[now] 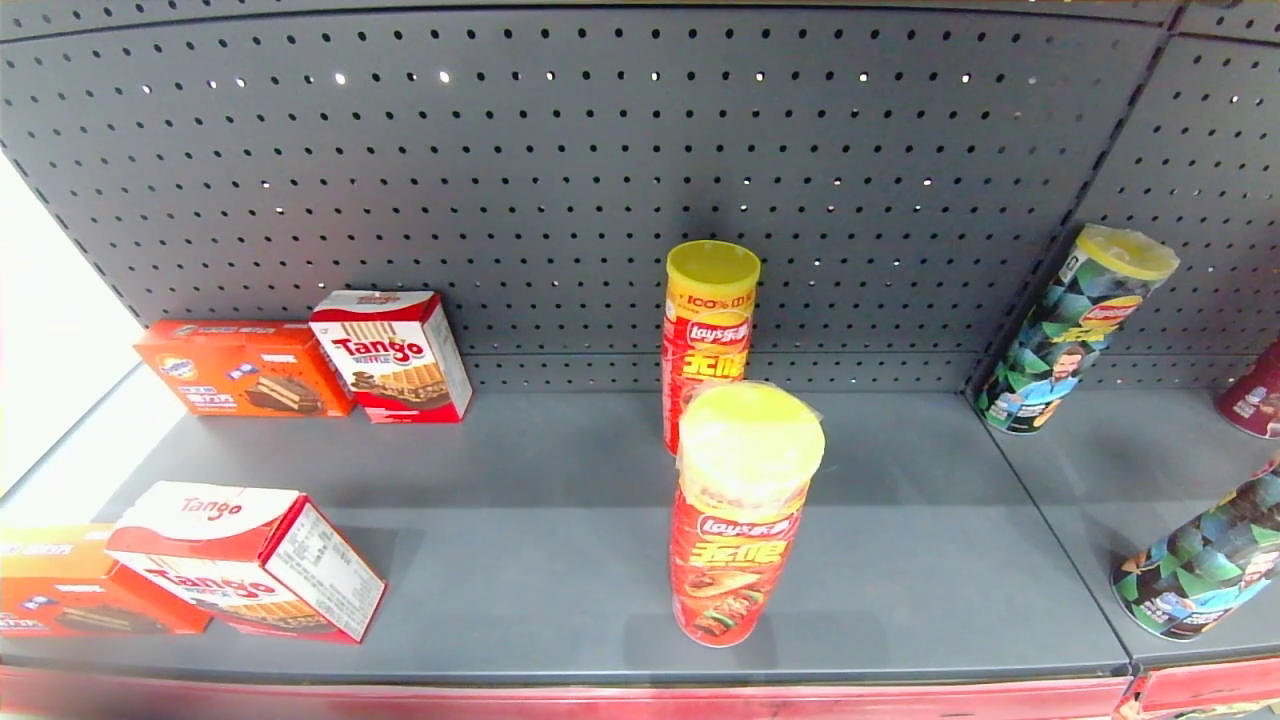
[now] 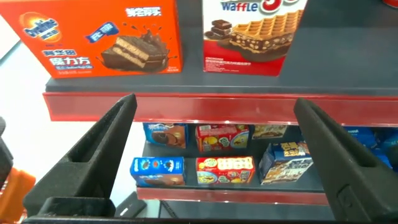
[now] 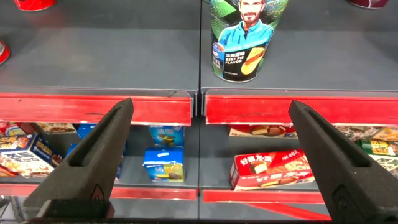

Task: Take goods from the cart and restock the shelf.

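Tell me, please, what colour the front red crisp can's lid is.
Yellow lid, best seen in the head view.

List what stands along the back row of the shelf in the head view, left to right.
orange cake box → red-and-white wafer box → red chip can with yellow lid → dark green-patterned can → dark red can at the right edge

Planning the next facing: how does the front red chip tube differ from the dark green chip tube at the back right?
The red cylindrical tube with a yellow lid stands near the front of the shelf, in the middle section; the dark green patterned tube stands by the pegboard, in the right section. The red shows food; the green a figure. Both are tall, yellow-lidded cylinders.
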### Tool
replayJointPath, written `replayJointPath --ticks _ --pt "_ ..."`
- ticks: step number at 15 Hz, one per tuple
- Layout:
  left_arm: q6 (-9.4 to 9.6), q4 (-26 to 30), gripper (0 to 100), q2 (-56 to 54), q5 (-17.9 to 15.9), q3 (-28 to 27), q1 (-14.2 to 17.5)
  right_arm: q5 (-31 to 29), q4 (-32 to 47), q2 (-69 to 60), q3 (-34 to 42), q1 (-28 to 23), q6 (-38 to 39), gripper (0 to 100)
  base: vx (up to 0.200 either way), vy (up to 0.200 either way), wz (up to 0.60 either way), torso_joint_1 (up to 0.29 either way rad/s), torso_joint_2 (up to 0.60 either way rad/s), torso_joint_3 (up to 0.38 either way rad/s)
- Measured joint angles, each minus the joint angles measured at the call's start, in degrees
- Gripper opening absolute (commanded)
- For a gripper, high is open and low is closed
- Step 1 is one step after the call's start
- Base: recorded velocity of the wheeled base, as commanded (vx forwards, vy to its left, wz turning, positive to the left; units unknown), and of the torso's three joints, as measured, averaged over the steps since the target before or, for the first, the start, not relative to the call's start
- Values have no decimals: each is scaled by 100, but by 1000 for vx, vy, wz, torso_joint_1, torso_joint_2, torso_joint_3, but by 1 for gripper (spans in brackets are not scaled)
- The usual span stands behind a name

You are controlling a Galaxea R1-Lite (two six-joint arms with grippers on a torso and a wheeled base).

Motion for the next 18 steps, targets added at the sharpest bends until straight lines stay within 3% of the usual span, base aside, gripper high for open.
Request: replayJointPath --ticks 14,18 --pt "13 0 100 0 11 -5 2 0 2 0 0 0 6 100 -14 0 0 0 0 1" --pt "0 0 100 0 9 1 0 0 2 0 0 0 6 100 -100 0 0 2 1 0"
